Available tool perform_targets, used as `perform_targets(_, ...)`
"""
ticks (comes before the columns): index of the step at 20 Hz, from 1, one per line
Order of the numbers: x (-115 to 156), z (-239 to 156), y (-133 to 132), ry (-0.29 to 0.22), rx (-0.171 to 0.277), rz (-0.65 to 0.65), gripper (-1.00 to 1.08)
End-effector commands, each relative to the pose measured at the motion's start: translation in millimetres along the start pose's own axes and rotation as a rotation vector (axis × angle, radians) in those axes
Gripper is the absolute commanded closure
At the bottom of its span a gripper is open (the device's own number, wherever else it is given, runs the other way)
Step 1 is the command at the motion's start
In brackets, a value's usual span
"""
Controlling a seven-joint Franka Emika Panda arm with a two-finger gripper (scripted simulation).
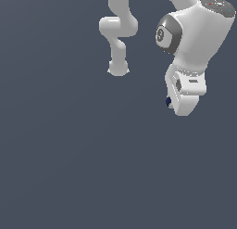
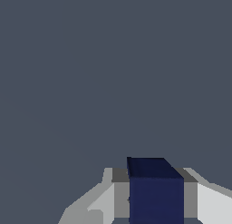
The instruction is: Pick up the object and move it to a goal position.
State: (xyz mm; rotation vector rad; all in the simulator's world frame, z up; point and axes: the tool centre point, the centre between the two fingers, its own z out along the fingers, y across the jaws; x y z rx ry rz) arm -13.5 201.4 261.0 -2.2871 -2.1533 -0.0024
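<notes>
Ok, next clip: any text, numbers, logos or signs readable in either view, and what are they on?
No readable text in either view.
A light, blurred mark on the dark round cap of the arm's joint: too blurred to read.
The navy block between the gripper fingers: plain, no marking.

I see the block (image 2: 156,191) sitting between my gripper's (image 2: 156,198) fingers (image 2: 118,196), at the exterior view's upper right.
</notes>
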Motion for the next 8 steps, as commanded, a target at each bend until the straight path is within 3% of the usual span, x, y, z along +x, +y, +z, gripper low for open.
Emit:
perform_targets(1,6,-10,1,0.000,0.001,0.001,1.08)
perform_targets(8,13,-20,4,-0.001,0.001,0.002,1.08)
